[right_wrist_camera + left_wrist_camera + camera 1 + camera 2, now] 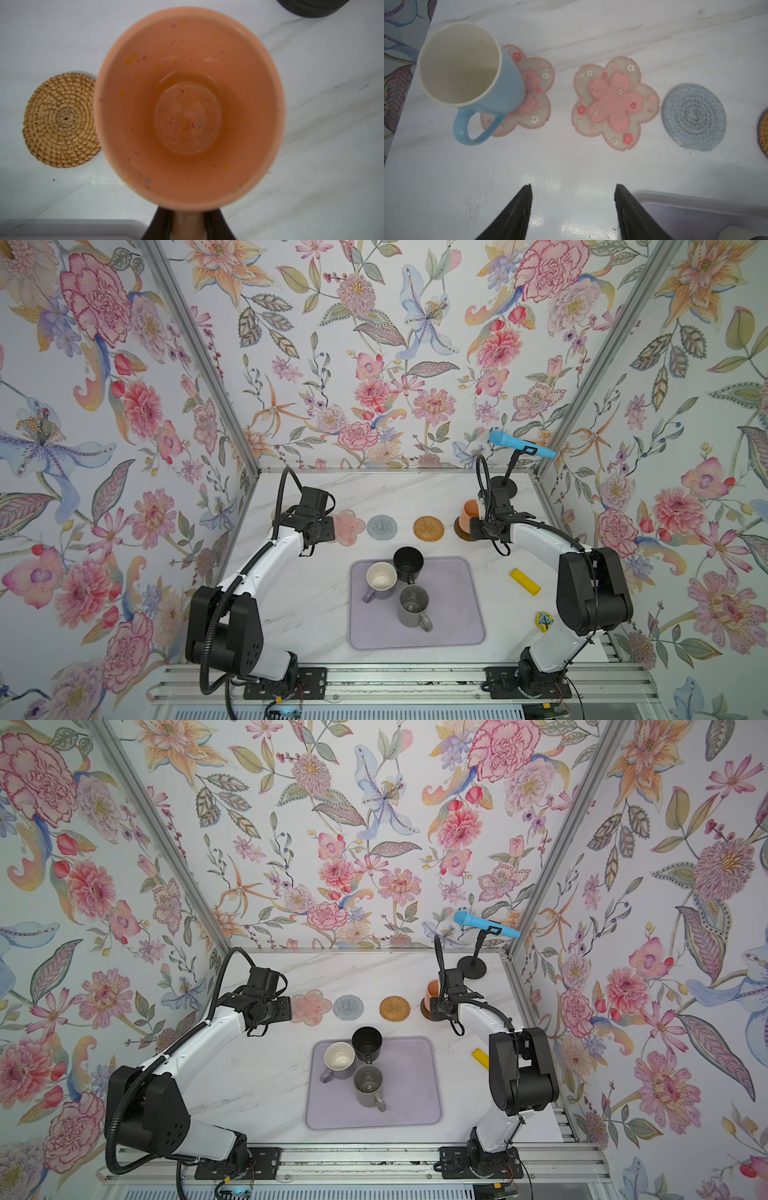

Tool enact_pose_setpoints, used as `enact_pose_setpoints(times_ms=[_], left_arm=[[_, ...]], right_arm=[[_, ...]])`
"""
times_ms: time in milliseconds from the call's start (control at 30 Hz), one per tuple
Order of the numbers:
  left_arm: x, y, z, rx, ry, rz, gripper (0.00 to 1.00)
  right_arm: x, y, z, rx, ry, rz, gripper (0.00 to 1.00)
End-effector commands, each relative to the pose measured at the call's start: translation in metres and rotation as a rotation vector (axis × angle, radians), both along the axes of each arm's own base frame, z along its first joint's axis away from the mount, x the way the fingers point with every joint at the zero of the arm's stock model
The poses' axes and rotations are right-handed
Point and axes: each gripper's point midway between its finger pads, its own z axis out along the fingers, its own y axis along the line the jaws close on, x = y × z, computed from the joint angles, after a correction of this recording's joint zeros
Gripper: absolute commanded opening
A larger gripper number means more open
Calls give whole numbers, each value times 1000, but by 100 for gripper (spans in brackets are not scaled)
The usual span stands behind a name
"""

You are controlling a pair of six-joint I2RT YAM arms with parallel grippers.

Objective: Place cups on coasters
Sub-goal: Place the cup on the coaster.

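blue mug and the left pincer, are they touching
Apart. The left wrist view shows the left pincer open and empty, with a stretch of bare table between its tips and the blue mug, which stands on a flower coaster.

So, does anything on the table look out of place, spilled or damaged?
Nothing is spilled or broken. Two stray things lie loose beside the right arm: a yellow block and a small yellow round piece. The grey coaster shows a small pale frayed spot at its rim.

Five cups (467, 83) (380, 577) (408, 561) (412, 605) (469, 512), five coasters (538, 91) (348, 526) (382, 526) (428, 527) (459, 532) — plus one lilac mat (453, 614), one blue microphone (521, 445), two yellow trinkets (525, 581) (543, 621).
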Motion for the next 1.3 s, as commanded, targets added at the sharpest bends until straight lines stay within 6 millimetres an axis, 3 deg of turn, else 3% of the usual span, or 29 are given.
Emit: enact_pose_setpoints(times_ms=[0,1100,1267], left_arm=[[2,-1,-1,14,1,7,67],[2,-3,-1,4,-5,2,67],[3,-3,0,2,-5,2,67]], right_arm=[[24,5,37,43,-124,-6,0],[9,0,27,29,-61,-26,0],[5,-1,24,29,-44,-33,5]])
